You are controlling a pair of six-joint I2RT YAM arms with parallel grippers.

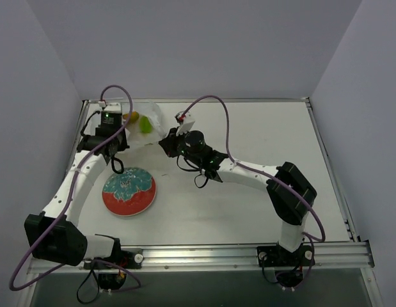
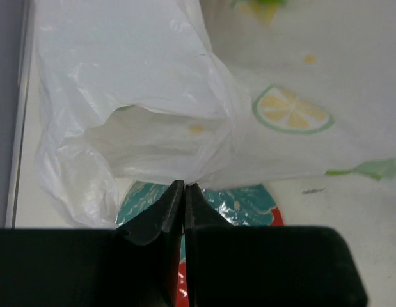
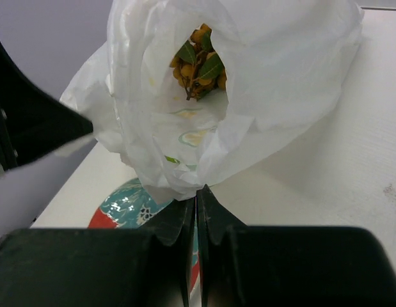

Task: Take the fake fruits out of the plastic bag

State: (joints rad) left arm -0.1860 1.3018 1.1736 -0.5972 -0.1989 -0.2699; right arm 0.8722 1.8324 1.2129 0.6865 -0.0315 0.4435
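From above, we see the plastic bag [image 1: 146,114] bunched at the counter's [image 1: 249,211] far left, slung between the left hand [image 1: 121,141] and right hand [image 1: 166,142], with the fake fruits [image 1: 145,123] showing through it. At the left wrist, our fingers are pinched closed on a fold of bag, the plate [image 2: 249,198] beyond. At the right wrist, our fingers clamp the bag's lower lip. Its mouth gapes toward this hand, and the leafy orange-yellow bunch [image 3: 199,61] sits deep inside, past the fingertips.

Thin, crinkled, translucent plastic bag [image 3: 281,83]; glossy smooth plate [image 1: 128,192]; matt white table [image 1: 217,217]
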